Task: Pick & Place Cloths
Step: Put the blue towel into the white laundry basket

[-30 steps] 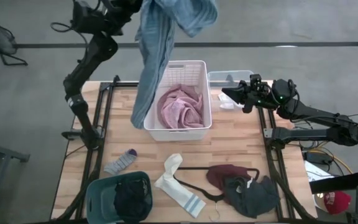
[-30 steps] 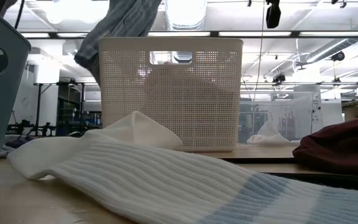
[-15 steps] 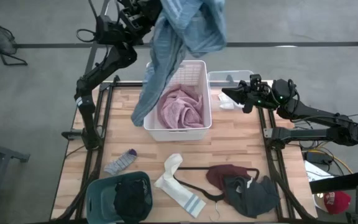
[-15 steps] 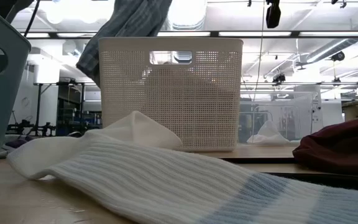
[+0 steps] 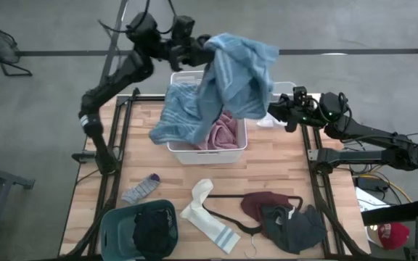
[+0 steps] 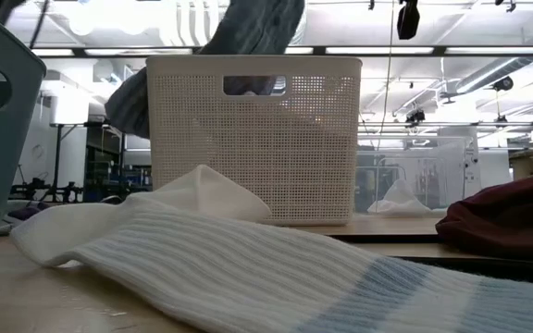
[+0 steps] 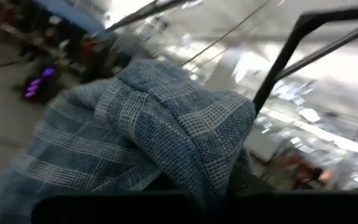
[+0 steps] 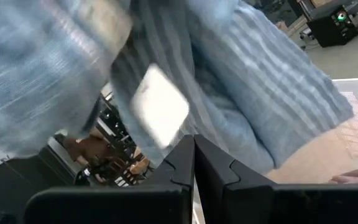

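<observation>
High view: blue-grey cloth [image 5: 231, 76] hangs from left pincer [image 5: 203, 52] (clamped).

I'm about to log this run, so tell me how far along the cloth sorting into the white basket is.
Done: a pink cloth lies in the white basket. In hand: the left gripper is shut on the blue-grey cloth, held over the basket with its tail draped across the rim. The right gripper waits shut beside the basket. Left: the grey sock, white sock, maroon cloth and dark grey cloth.
</observation>
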`<act>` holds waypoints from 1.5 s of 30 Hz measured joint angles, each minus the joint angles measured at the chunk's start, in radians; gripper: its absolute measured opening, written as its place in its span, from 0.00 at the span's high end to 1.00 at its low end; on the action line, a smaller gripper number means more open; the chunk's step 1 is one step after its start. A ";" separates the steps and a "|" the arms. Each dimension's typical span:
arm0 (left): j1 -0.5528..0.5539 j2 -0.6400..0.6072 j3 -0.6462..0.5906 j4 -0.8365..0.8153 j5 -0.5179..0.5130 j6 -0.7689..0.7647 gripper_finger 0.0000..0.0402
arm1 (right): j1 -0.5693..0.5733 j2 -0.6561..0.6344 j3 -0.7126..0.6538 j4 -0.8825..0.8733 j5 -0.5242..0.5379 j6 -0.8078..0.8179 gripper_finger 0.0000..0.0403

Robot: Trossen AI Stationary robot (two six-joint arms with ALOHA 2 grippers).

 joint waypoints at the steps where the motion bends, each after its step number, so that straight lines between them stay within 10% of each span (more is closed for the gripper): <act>1: 0.013 -0.023 -0.014 -0.080 0.006 0.052 0.97 | 0.000 -0.004 0.000 -0.002 -0.001 0.000 0.98; 4: 0.047 -0.092 -0.058 -0.396 -0.030 0.279 0.97 | 0.000 -0.020 0.000 0.001 -0.018 0.000 0.98; 12: 0.041 -0.214 -0.244 -0.908 -0.593 0.567 0.97 | -0.001 -0.032 0.000 -0.001 -0.017 -0.031 0.98; 25: 0.003 -0.232 -0.544 -0.936 -0.395 0.430 0.75 | 0.000 0.018 0.000 -0.002 -0.016 -0.030 0.98; 33: 0.003 -0.252 -0.563 -0.893 0.086 0.458 0.69 | -0.001 0.020 0.000 -0.002 -0.016 -0.004 0.98; 41: 0.002 -0.406 -0.549 -0.967 0.028 0.487 0.69 | 0.000 0.019 0.000 -0.001 -0.016 0.004 0.98; 45: -0.003 -0.486 -0.549 -1.111 -0.185 0.539 0.69 | 0.000 0.021 0.000 -0.001 -0.016 0.000 0.98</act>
